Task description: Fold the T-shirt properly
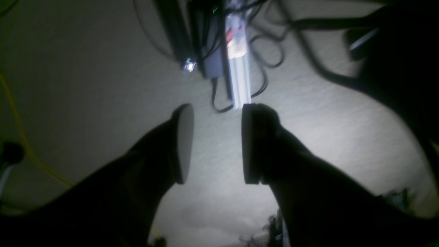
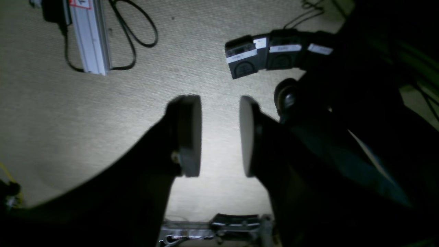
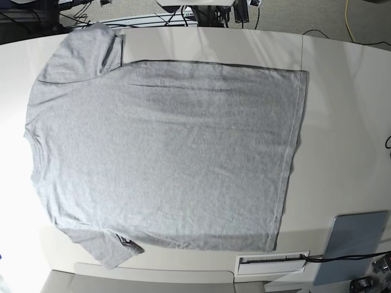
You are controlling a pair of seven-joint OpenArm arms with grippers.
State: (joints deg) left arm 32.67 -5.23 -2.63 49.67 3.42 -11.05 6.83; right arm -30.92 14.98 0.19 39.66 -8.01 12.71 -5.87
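Base view shows the large heather-grey cotton T-shirt [image 3: 165, 162] spread flat on the white tabletop [image 3: 342, 110], unfolded; both tools, left [image 1: 216, 144] and right [image 2: 219, 135], hang apart, empty; next, reach a sleeve.

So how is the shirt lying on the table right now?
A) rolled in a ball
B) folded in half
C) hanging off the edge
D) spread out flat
D: in the base view the shirt lies opened out flat on the table, both sleeves and the hem showing, with no fold made yet.
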